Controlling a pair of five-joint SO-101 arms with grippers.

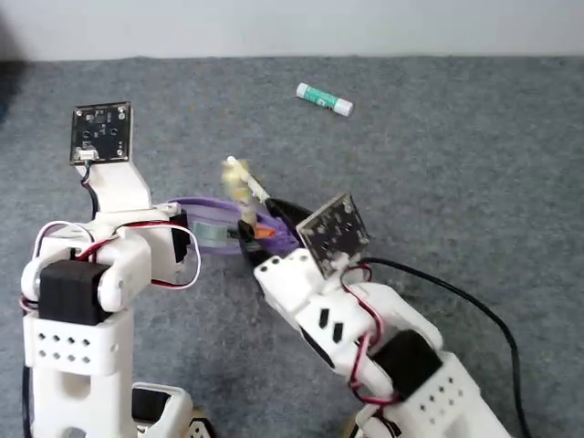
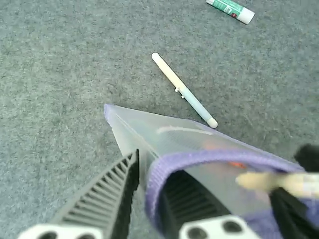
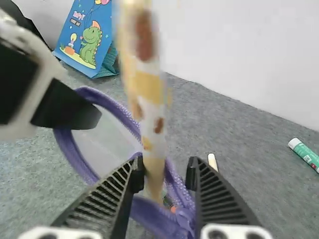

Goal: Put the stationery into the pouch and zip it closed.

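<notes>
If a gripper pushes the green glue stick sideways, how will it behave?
The glue stick looks cylindrical and lies on its side, so it probably rolls. The fuzzy carpet may slow it quickly.

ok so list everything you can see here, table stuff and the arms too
pouch: 1, clear with a purple zip rim, held above the carpet between the arms, mouth open
patterned pen: 1, cream with brown and yellow patches, upright over the pouch mouth
plain pen: 1, cream and pale blue, lying on the carpet beyond the pouch
glue stick: 1, green and white, lying on the carpet farthest from the arms
bag: 1, blue with a green dinosaur, at the carpet's far edge
carpet: 1, grey, under everything
left tool: 1, black fingers, shut on the pouch rim
right tool: 1, black fingers, open around the patterned pen
</notes>
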